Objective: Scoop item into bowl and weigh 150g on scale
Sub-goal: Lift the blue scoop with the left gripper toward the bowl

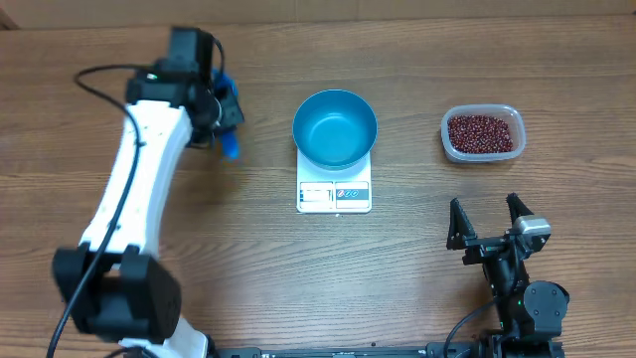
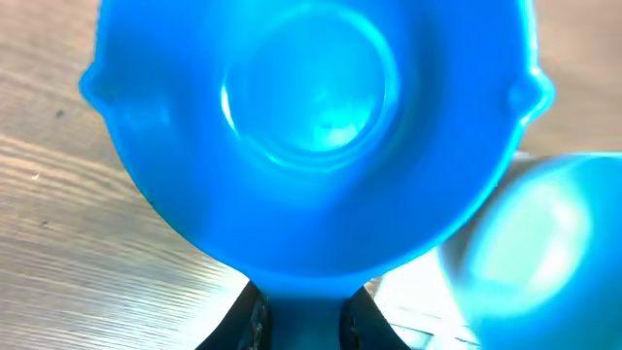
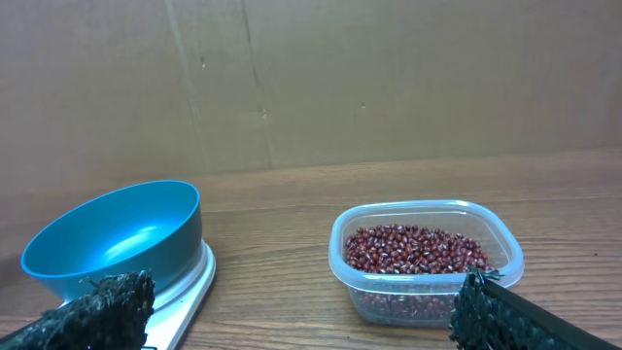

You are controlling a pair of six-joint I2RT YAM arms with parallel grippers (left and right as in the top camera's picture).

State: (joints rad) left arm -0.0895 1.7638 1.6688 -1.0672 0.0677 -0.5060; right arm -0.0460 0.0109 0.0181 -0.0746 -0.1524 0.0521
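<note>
The left gripper (image 2: pixel 299 313), at the upper left of the overhead frame, is clamped on the handle of a small blue scoop (image 2: pixel 311 126). The blue bowl (image 1: pixel 335 127) sits on the white scale (image 1: pixel 334 193) at centre. Red-brown beans (image 1: pixel 483 132) lie in a clear tub (image 3: pixel 418 205) at upper right. The right gripper (image 1: pixel 485 205), at lower right, has its jaws wide apart.
</note>
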